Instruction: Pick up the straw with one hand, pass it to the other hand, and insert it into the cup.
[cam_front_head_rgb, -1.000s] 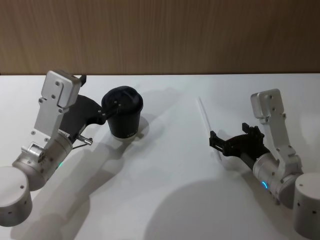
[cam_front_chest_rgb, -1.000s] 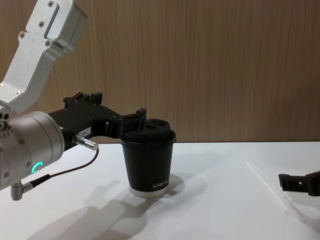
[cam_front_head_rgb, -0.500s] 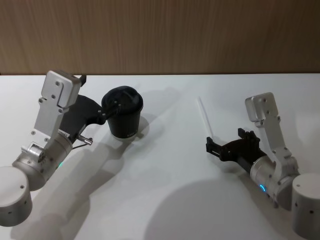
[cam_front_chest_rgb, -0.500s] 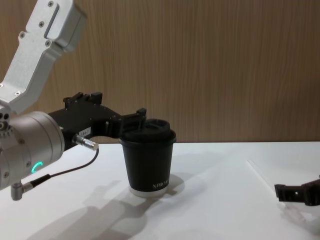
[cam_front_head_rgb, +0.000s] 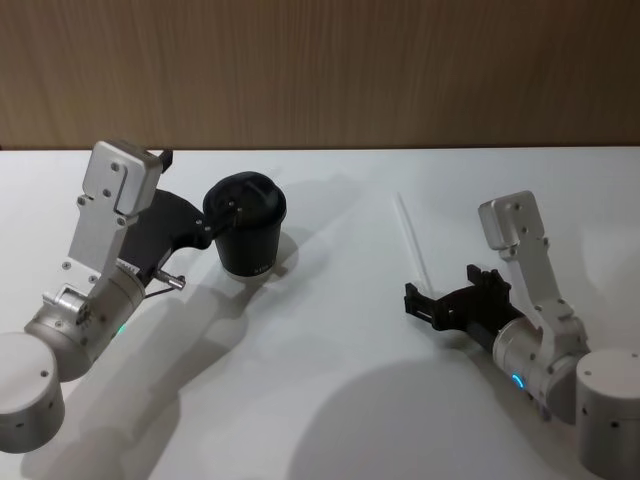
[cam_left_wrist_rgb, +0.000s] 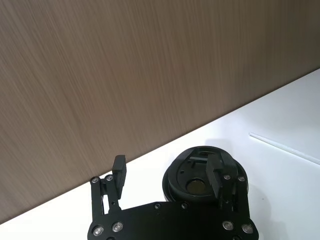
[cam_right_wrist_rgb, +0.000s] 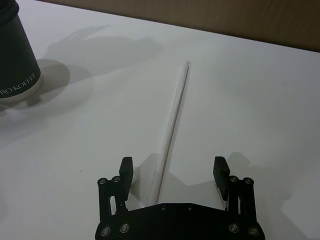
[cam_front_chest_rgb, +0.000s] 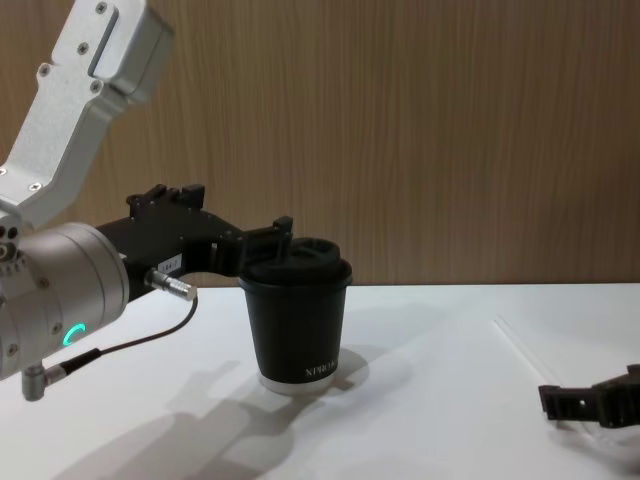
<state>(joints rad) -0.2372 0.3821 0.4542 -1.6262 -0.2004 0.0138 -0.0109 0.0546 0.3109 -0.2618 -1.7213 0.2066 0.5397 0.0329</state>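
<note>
The white straw (cam_front_head_rgb: 411, 235) lies flat on the table, right of centre; it also shows in the right wrist view (cam_right_wrist_rgb: 175, 107) and the chest view (cam_front_chest_rgb: 515, 340). My right gripper (cam_front_head_rgb: 420, 303) is open and low over the table, its fingers (cam_right_wrist_rgb: 126, 170) on either side of the straw's near end, not touching it. The black cup (cam_front_head_rgb: 248, 235) with its domed lid stands upright at the left (cam_front_chest_rgb: 296, 325). My left gripper (cam_front_head_rgb: 210, 225) is open and held level with the lid (cam_left_wrist_rgb: 200, 175), one finger (cam_left_wrist_rgb: 216, 172) over the lid's edge.
The white table (cam_front_head_rgb: 330, 350) runs back to a wooden wall (cam_front_head_rgb: 320, 70). Open tabletop lies between the cup and the straw. The cup's side shows at the edge of the right wrist view (cam_right_wrist_rgb: 15, 60).
My right gripper has drawn back toward the straw's near end and sunk closer to the table. The left arm, the cup and the straw have not moved.
</note>
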